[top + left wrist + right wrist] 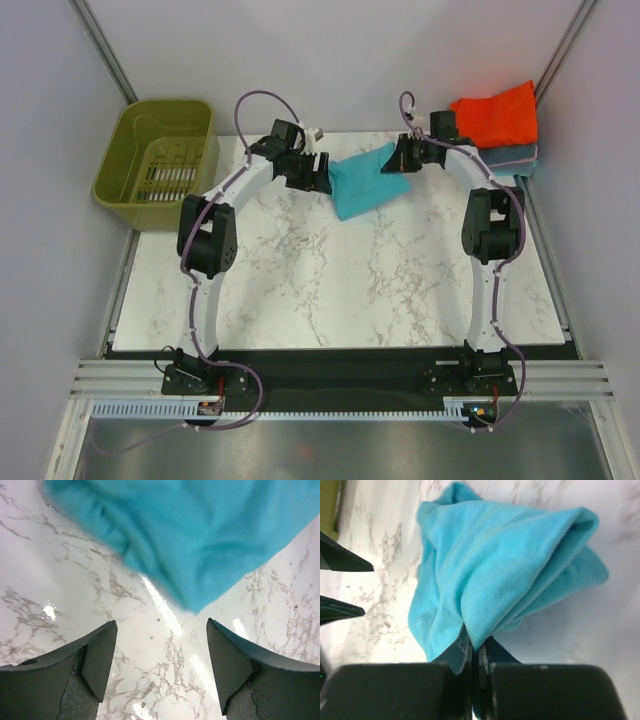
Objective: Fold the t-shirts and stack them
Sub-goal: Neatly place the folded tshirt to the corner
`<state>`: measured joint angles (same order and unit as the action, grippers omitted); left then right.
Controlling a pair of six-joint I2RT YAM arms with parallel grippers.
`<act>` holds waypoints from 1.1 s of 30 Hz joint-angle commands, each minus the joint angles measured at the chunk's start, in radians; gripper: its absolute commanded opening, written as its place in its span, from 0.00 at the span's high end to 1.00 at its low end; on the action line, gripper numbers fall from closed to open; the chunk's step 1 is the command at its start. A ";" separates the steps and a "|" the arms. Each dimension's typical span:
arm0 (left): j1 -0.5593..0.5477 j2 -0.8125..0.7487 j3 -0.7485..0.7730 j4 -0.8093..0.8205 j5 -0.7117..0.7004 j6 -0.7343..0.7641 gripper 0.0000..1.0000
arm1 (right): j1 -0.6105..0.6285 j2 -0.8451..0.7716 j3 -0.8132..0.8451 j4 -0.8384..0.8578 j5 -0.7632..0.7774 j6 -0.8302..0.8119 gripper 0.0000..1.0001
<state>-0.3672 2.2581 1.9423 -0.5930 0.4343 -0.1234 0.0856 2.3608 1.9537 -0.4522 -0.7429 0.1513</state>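
The right claw [475,647] is clamping the bunched teal t-shirt [362,182], holding it over the worktop [330,280] left of the folded orange-red t-shirt [497,112]. The left claw [161,622] is gaping wide, empty. Folding is seemingly just beginning; next, it needs a free hem.

White marble table [330,290], pale grey walls [350,60]

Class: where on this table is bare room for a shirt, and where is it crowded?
Bare: the marble table between the arms, from the teal shirt to the near edge. Crowded: the far middle, where left claw and right claw flank that shirt, and the far right corner, orange shirt on grey-blue shirt.
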 commanded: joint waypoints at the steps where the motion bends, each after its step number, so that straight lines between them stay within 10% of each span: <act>1: 0.016 -0.051 0.032 -0.021 -0.088 0.096 0.20 | -0.050 -0.113 0.119 -0.095 0.112 -0.203 1.00; 33: -0.016 -0.015 0.027 -0.018 -0.045 0.074 0.20 | -0.181 0.032 0.689 0.065 0.451 -0.535 1.00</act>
<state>-0.3676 2.2482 1.9503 -0.6201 0.3752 -0.0696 -0.0875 2.3680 2.5530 -0.5400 -0.3267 -0.3496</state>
